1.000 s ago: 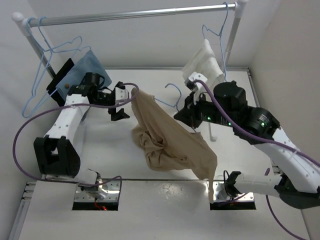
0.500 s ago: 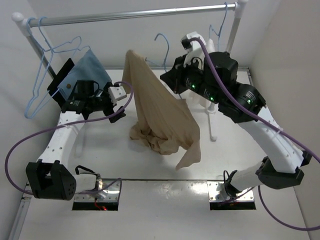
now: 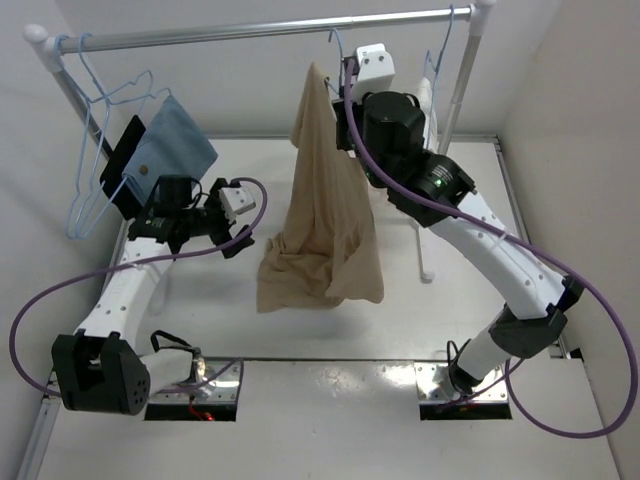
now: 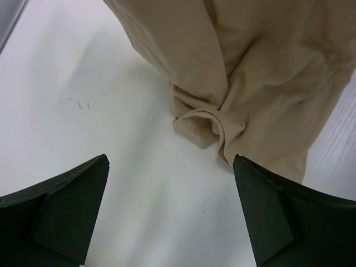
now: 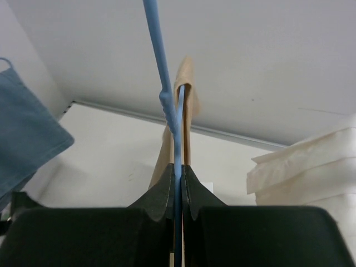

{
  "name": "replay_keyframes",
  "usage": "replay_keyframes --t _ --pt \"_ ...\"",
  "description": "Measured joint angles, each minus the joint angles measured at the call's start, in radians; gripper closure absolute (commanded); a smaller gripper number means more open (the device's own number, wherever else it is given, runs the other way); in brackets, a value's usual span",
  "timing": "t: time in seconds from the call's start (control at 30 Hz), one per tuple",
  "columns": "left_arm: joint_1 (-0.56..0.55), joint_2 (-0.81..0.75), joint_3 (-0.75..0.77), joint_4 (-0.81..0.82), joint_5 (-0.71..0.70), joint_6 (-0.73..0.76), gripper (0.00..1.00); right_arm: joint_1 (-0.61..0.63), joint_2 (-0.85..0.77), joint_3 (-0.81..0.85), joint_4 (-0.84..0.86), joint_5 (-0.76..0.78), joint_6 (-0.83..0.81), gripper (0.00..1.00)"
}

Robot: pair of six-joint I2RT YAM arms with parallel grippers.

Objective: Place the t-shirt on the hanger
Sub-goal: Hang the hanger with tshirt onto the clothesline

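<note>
The right claw (image 5: 177, 183) is pinched shut on the wire of the hanger (image 5: 161, 67), just below the twist of its neck. The frame therefore stands upright above the fingers and the hook reaches toward the rail (image 3: 250, 30). Whether the hook rests over the rail I cannot tell. The t-shirt (image 3: 325, 210) hangs from the hanger just beyond and below this claw, its peak drawn high while its lower folds bunch on the counter (image 4: 72, 72). Gripping near the neck, I judge, keeps the cloth's weight directly under the hold. The left claw (image 4: 171, 159) stands wide and empty, well above the counter, with the t-shirt's rolled hem just ahead and to its right, not touching. Room is tight up top. A white cloth (image 5: 300, 172) sits close to the right of the raised claw and a blue cloth (image 5: 28, 139) lies to its left, leaving a stretch of bare rail between.
</note>
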Motion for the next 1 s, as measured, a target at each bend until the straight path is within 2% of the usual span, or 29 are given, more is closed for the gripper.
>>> replay_keyframes --t 0.53,0.77,1.0 --pt "0.000 -0.042 -0.136 0.036 -0.026 0.004 0.00 0.000 -0.023 -0.057 0.195 0.097 -0.125 1.00" --pt "0.000 -0.047 -0.138 0.049 -0.026 0.002 0.00 -0.004 0.065 0.121 0.217 0.142 -0.189 1.00" --pt "0.000 -0.071 -0.150 0.056 -0.029 0.000 0.00 -0.040 0.099 0.128 0.215 0.154 -0.208 1.00"
